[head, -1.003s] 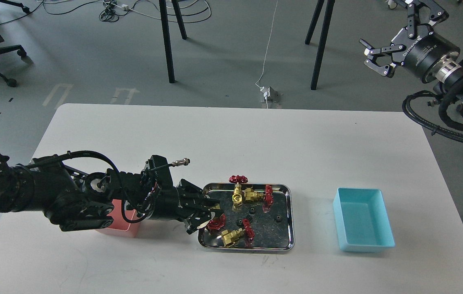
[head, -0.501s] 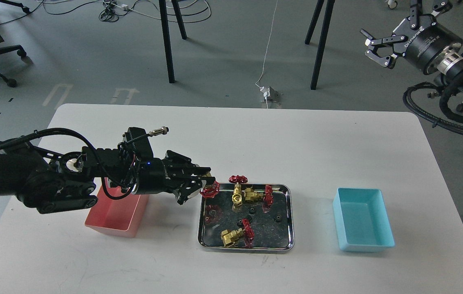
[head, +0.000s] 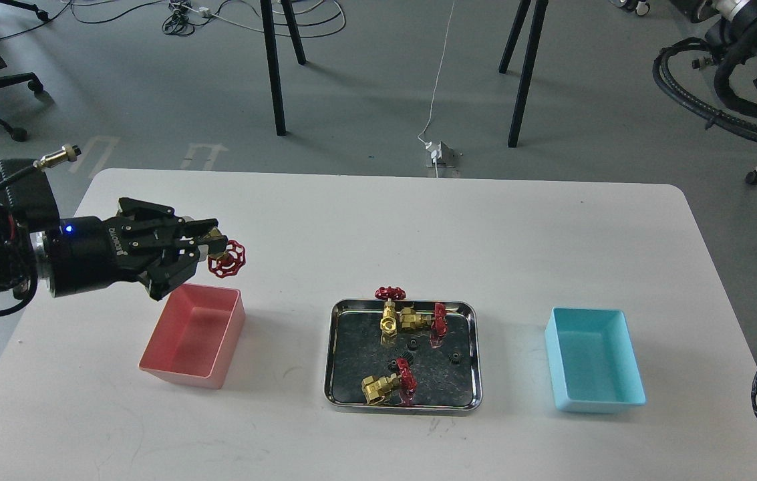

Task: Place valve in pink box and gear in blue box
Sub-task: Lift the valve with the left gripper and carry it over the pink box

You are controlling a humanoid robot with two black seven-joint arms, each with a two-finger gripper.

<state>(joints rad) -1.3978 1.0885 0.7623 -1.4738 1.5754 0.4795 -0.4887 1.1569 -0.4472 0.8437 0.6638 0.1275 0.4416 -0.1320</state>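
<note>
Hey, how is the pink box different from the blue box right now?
The pink box is salmon pink and sits left of the steel tray; the blue box is light cyan and sits right of it. The left gripper holds a valve above the pink box's far edge; nothing hangs over the blue box. Both look empty and alike in shape and size.

on the table [head: 378, 220] the pink box [head: 192, 335] lies left, the steel tray [head: 332, 347] in the middle, the blue box [head: 593, 357] right. three valves [head: 407, 319] and the gears [head: 411, 346] lie in the tray. the left gripper [head: 208, 246] holds the valve [head: 226, 257] above the pink box's far edge.
</note>
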